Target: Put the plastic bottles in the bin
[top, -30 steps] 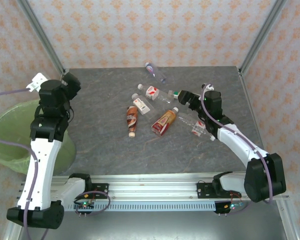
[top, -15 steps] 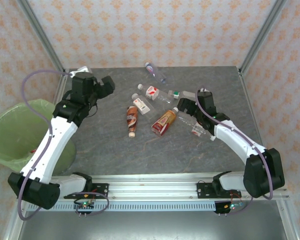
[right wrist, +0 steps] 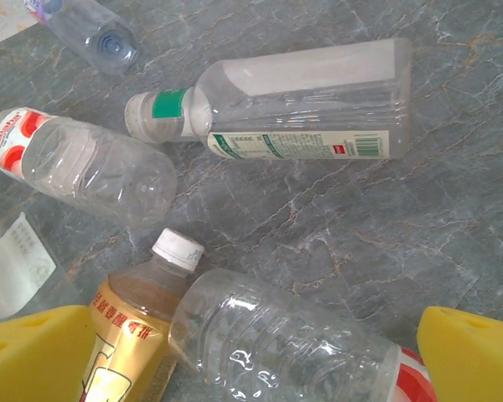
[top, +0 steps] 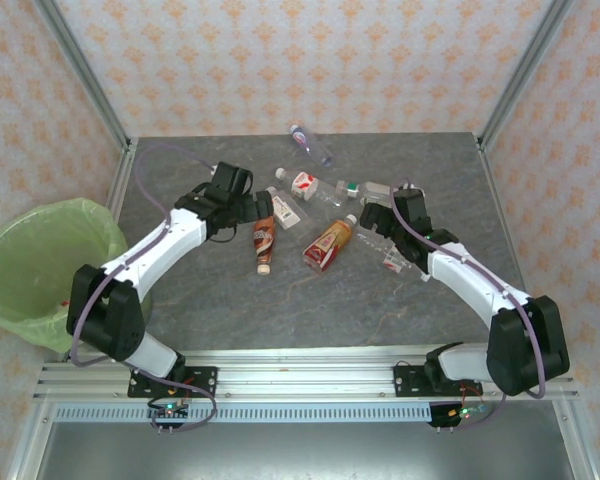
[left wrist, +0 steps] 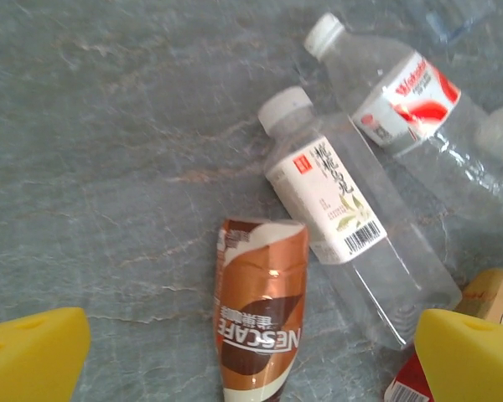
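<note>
A grey marbled table [top: 210, 300] stands between orange-patterned walls [top: 280, 60] and metal posts [top: 86, 70].

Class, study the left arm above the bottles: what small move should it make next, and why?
Probably lower the left gripper straight down onto the brown Nescafe bottle. Its jaws stand wide open with nothing held, and that bottle lies on the table between the yellow fingers. The white-labelled clear bottle lies close beside one finger, so descend carefully.

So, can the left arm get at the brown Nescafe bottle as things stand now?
Probably yes. The left gripper is open above the brown Nescafe bottle, which lies between its yellow pads with nothing on top. The clear white-capped bottle close beside it might get nudged.
</note>
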Available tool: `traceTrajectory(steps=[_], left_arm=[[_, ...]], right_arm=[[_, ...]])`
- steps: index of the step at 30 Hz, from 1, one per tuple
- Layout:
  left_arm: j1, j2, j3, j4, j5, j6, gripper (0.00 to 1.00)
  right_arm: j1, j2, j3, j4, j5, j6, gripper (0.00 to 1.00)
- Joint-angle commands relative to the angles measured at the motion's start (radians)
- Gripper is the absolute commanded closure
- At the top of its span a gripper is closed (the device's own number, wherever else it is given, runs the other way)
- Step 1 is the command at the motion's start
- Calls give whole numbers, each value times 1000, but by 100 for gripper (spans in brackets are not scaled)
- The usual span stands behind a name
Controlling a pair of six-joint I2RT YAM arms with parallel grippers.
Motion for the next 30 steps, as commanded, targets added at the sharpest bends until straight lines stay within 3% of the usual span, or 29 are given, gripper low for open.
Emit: traceTrajectory(steps=[1,4,16,30], left_arm=[[-25,67,-6,25,13,45,0],[-37,125,6,18,-47,53,0],[-40,271,17,86,-27,144,6],[-51,362,48,100,-61,131,11]], right_arm=[[1,-30,-22,-7,51,16,1],[2,-47,-29,-1,62,13,1],[3,-96,-64,23,104,16,1],[3,-96,-70,31,110,25,1]])
